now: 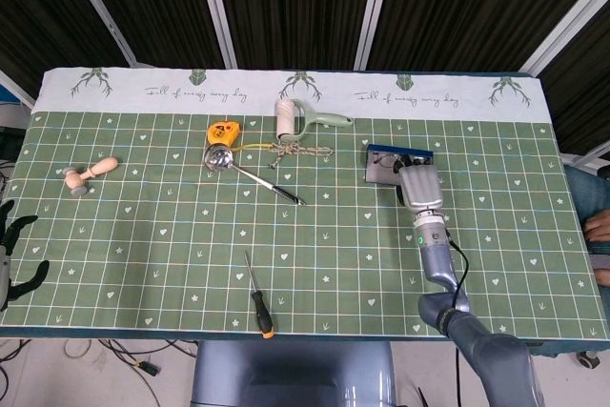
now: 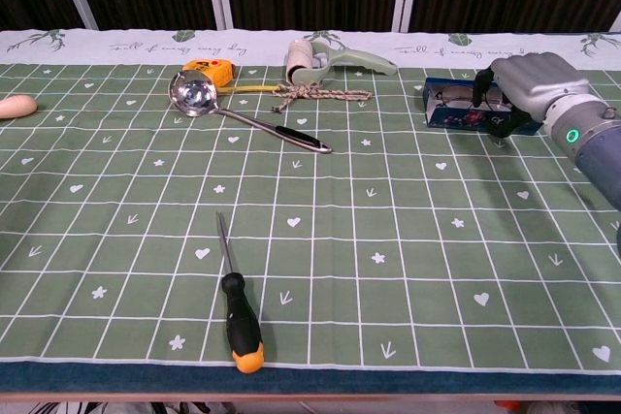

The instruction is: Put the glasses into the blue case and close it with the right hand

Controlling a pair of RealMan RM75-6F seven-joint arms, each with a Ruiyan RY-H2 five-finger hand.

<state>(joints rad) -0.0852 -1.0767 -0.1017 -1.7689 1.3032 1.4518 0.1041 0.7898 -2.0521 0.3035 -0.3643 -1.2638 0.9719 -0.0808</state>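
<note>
Chest view: right hand [image 2: 527, 82] is resting on the blue case [image 2: 456, 114], fingers [image 2: 482, 94] curling over its near edge.
Glasses [image 2: 466, 99]: apparently lying inside.
Left hand [image 1: 11, 253]: fingers spreading wide, holding nothing.

On my worktop [image 1: 143, 235], covered in a green gridded cloth, I see a metal ladle [image 1: 238, 171] lying diagonally, its bowl just below a yellow tape measure [image 1: 222, 130]. Right of that sits a tangle of twine [image 1: 297, 152], and behind it a lint roller [image 1: 305, 118] with a pale green handle. A small wooden piece [image 1: 89, 174] lies far out on the left. Near the front edge lies a screwdriver [image 1: 257, 297] with a black and orange handle.
</note>
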